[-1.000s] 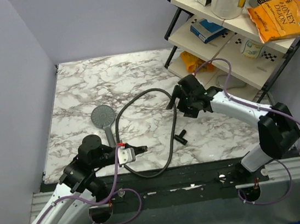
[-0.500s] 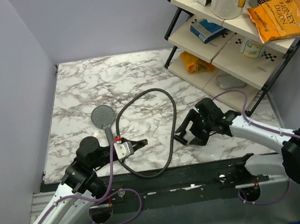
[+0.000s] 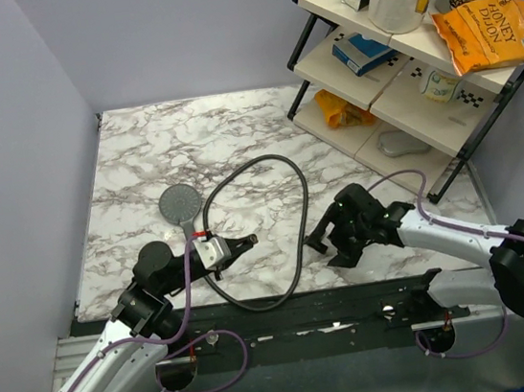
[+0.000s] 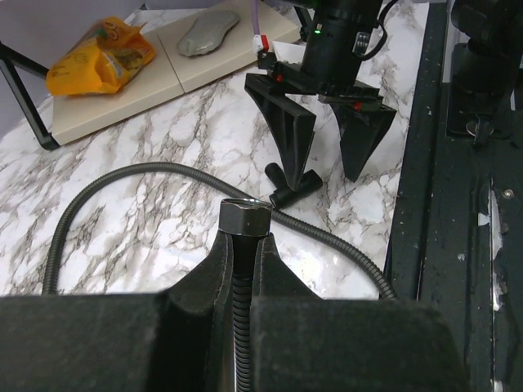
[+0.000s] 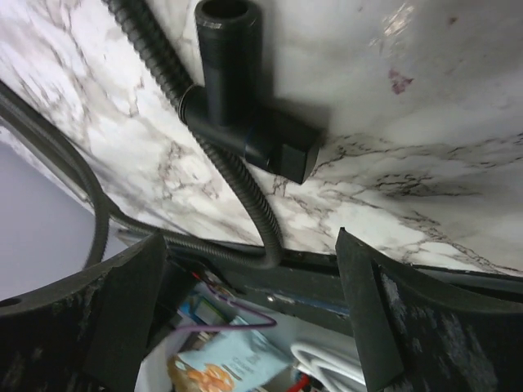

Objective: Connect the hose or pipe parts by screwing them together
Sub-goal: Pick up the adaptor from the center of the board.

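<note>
Now left claw (image 3: 239, 245) clamps the hose (image 3: 262, 158) end, nut (image 4: 245, 216) pointing toward right claw (image 3: 327, 247), spread apart.

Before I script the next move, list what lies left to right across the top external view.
shower head → left gripper → right gripper → grey lump on the lowest shelf → orange snack bag. The hose spans several of these, so it is left out.

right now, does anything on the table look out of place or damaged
Nothing stands out. The hose lies in a loose loop without kinks, one end clamped in the left tool; the shower head lies flat and whole; the right tool hangs open over the black fitting. No spills.
</note>
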You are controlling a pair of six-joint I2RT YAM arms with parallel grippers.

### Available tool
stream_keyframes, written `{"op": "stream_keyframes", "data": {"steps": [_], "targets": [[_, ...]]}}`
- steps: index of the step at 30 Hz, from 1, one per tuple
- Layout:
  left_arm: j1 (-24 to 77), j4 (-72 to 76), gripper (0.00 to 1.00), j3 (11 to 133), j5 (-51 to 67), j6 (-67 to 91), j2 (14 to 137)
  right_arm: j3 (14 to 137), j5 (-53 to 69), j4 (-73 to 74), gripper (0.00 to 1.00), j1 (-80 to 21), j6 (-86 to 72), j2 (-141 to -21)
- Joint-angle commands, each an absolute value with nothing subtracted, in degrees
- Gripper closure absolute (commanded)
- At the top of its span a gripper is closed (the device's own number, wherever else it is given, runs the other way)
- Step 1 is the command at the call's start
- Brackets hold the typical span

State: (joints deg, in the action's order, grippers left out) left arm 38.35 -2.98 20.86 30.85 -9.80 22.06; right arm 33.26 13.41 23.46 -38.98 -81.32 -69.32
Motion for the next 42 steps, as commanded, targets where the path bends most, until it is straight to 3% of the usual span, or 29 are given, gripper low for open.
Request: {"op": "stream_keyframes", "data": {"steps": [1, 10, 17, 26, 29, 33, 42], "targets": [[38.1, -2.0, 1.0, 21.5, 30.9, -9.3, 21.6, 30.1, 6.9, 19.1, 0.07, -39.3, -89.0, -69.9], [38.1, -3.8, 1.0, 22.1, 32.3, -9.6, 21.0, 35.2, 1.1, 16.6, 0.08, -37.2, -89.3, -78.7], [38.0, -6.7, 1.0, 22.1, 33.3, -10.0, 19.4, 41.7, -5.8, 26.2, 0.08, -28.3, -78.4, -77.4], [38.0, -6.6, 1.0, 22.1, 33.5, -10.5, 19.1, 47.9, -2.7, 33.8, 0.08, -25.9, -72.3, -78.6], [38.1, -6.2, 1.0, 21.7, 33.7, -10.5, 19.1, 42.0, 0.1, 32.4, 0.15, -26.1, -76.1, -74.2], [37.9, -5.2, 1.0, 21.4, 34.3, -10.1, 19.1, 34.3, 5.7, 28.2, 0.39, -26.2, -79.9, -68.1], [37.9, -5.1, 1.0, 21.9, 34.5, -9.8, 19.2, 35.2, 13.4, 28.1, 0.27, -27.2, -80.5, -76.2]]}}
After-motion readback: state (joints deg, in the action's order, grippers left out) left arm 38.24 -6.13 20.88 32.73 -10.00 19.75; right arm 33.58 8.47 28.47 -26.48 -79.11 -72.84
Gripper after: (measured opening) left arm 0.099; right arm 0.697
